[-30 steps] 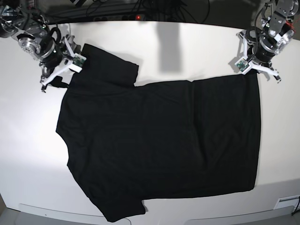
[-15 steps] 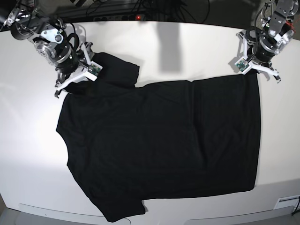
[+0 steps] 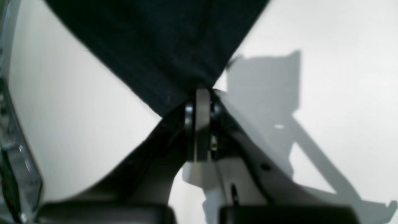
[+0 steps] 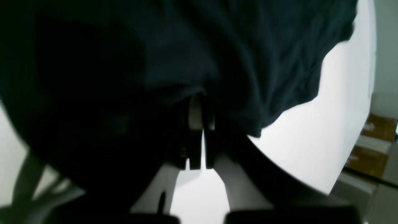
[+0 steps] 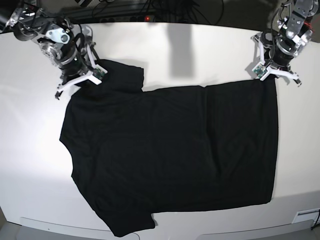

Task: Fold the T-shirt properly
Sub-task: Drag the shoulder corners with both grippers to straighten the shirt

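Observation:
The black T-shirt (image 5: 170, 150) lies spread flat, plain side up, on the white table (image 5: 30, 140), collar end to the left and hem to the right. My right gripper (image 5: 81, 80) is at the far left, shut on the far sleeve and shoulder; in the right wrist view dark cloth (image 4: 248, 62) drapes over the closed gripper (image 4: 197, 105). My left gripper (image 5: 272, 76) is at the far right, shut on the hem's far corner; in the left wrist view the gripper (image 3: 202, 93) pinches the tip of the cloth (image 3: 155, 40). No print shows.
Cables and a power strip with a red light (image 5: 147, 18) run along the table's back edge. A white label (image 5: 305, 215) sits at the front right corner. The near sleeve (image 5: 130, 225) reaches close to the table's front edge.
My right gripper has moved right and slightly back and has just shut on the far sleeve. My left gripper has stayed nearly still on the hem corner.

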Robot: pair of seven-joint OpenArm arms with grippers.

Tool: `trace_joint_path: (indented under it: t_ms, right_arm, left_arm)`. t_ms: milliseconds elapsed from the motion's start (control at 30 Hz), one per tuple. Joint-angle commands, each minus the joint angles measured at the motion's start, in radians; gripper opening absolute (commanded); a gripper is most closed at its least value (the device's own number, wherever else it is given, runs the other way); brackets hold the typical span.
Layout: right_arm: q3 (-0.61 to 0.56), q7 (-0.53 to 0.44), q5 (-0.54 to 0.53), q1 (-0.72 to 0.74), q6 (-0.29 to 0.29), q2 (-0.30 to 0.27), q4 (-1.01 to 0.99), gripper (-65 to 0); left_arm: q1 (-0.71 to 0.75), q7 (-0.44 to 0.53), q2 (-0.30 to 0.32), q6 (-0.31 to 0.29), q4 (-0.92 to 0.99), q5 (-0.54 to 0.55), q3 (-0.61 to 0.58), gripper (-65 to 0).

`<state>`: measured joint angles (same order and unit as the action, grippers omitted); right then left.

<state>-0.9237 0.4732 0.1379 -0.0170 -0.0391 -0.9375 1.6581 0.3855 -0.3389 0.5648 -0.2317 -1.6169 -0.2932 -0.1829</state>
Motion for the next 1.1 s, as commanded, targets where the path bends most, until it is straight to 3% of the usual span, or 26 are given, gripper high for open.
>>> trace_joint_path:
  t_ms: [0, 167, 333, 467, 733, 900, 1067]
  right_arm:
    - [0.003, -0.001, -0.006, -0.011, -0.004, -0.038, 0.041, -65.0]
    - [0.003, 0.038, -0.007, -0.1, 0.056, -0.171, 0.207, -65.0]
    - [0.003, 0.119, 0.018, -0.219, 0.145, -0.238, 0.311, -65.0]
    - [0.003, 0.177, 0.106, -0.325, 0.206, -0.245, 0.348, -65.0]
    - [0.003, 0.237, 0.226, -0.452, 0.292, -0.245, 0.388, -65.0]
    - [0.043, 0.242, 0.237, -0.446, 0.359, -0.245, 0.393, -65.0]
    - [0.189, 0.2, 0.201, -0.443, 0.395, -0.238, 0.393, -65.0]
  left_arm:
    - [0.008, -0.005, 0.014, 0.023, -0.008, 0.0, 0.006, -65.0]
    - [0.056, 0.027, 0.021, 0.092, -0.037, 0.038, 0.007, -65.0]
    - [0.13, 0.056, 0.02, 0.158, -0.091, 0.037, 0.013, -65.0]
    - [0.195, 0.056, 0.02, 0.192, -0.14, 0.037, 0.044, -65.0]
    - [0.348, 0.087, 0.02, 0.191, -0.253, 0.037, 0.215, -65.0]
    - [0.359, 0.089, 0.02, 0.19, -0.283, 0.055, 0.271, -65.0]
    - [0.306, 0.105, 0.02, 0.19, -0.283, 0.117, 0.273, -65.0]
